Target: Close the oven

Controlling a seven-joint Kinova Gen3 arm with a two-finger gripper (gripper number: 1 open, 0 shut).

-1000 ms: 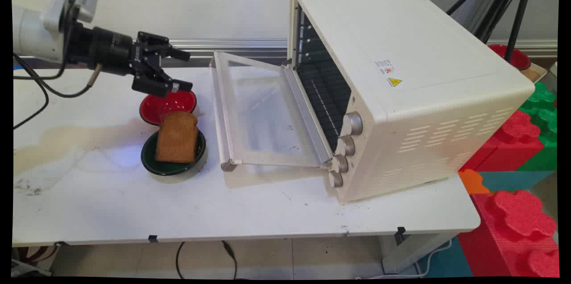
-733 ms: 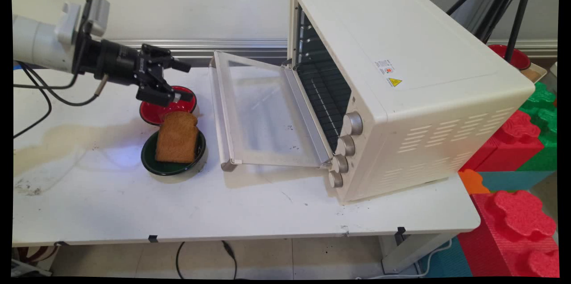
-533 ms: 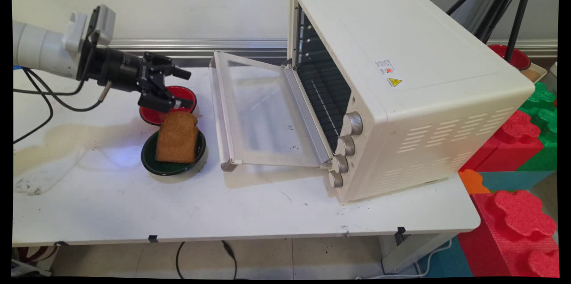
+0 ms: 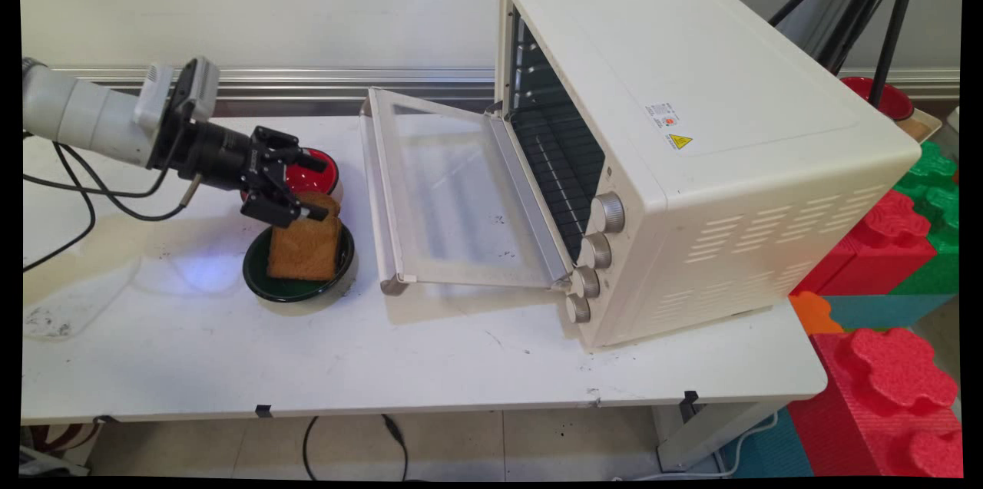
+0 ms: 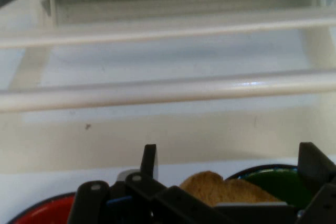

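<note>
The gripper (image 4: 307,188) sits left of centre in the main view, jaws spread wide and holding nothing, one finger over the red bowl (image 4: 319,176), the other right at the top edge of the toast (image 4: 306,243). My guess is the fingers need to straddle the slice's flat faces, not its crust edges, and squeeze gently. The toast is a rough, brown, dome-topped slab leaning in a glossy green bowl (image 4: 298,285) just below the red one. To the right, the cream metal oven (image 4: 691,136) has its glass door (image 4: 453,197) dropped open, dark wire rack inside.
</note>
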